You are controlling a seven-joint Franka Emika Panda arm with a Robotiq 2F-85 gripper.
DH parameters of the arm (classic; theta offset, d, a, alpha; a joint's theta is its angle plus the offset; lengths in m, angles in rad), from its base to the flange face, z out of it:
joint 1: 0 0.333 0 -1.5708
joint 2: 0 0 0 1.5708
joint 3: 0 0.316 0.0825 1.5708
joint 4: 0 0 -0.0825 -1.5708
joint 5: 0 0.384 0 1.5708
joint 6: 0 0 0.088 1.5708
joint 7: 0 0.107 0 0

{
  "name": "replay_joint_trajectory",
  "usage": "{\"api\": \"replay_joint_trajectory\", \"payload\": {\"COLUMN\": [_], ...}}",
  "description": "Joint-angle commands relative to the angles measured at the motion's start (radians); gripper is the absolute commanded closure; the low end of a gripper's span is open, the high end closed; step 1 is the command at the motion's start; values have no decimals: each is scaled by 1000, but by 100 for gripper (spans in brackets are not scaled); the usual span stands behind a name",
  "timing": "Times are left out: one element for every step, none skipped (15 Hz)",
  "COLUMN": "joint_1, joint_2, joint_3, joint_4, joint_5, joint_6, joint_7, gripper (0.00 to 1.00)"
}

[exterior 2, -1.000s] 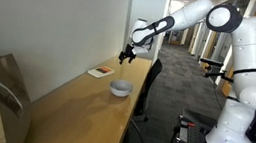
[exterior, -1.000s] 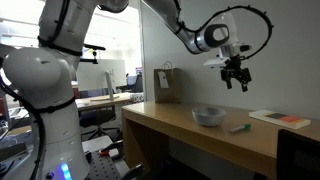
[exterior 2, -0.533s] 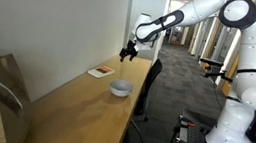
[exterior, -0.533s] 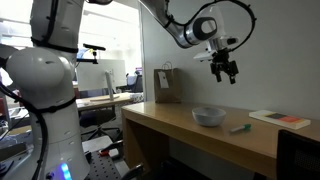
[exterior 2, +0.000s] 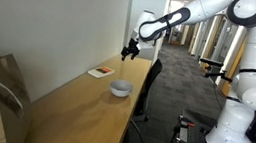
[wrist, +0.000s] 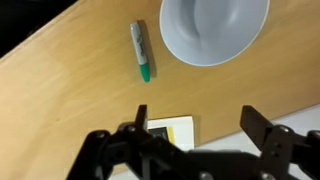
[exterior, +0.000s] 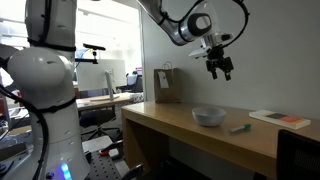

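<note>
Overhead, the gripper (exterior: pixel 220 68) hangs well above the wooden table (exterior: pixel 170 122), its jaws spread wide and holding nothing. Below it in the wrist view lie a white bowl (wrist: pixel 213 28), a green-capped marker (wrist: pixel 140 50) just left of the bowl and not touching it, and a flat book (wrist: pixel 172 130) showing between the fingers. In an exterior view a brown paper bag (exterior: pixel 166 85) stands at the table's far end.
</note>
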Motion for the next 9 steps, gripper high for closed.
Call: {"api": "replay_joint_trajectory", "payload": {"joint_1": [6, 5, 5, 4, 5, 5, 5, 5, 5], "joint_2": [-24, -25, -25, -24, -24, -24, -25, -25, -25], "joint_3": [-2, -1, -1, 0, 0, 1, 2, 3, 4], "joint_4": [-21, -22, -21, -20, -19, -18, -18, -17, -17], "joint_5": [-14, -11, -11, -10, -11, -10, -8, -7, -3], "joint_6": [-10, -9, -9, -9, -11, -12, -11, -13, -13], "joint_7": [20, 14, 11, 8, 6, 4, 0, 0, -4], "gripper": [0, 0, 0, 0, 0, 0, 0, 0, 0]}}
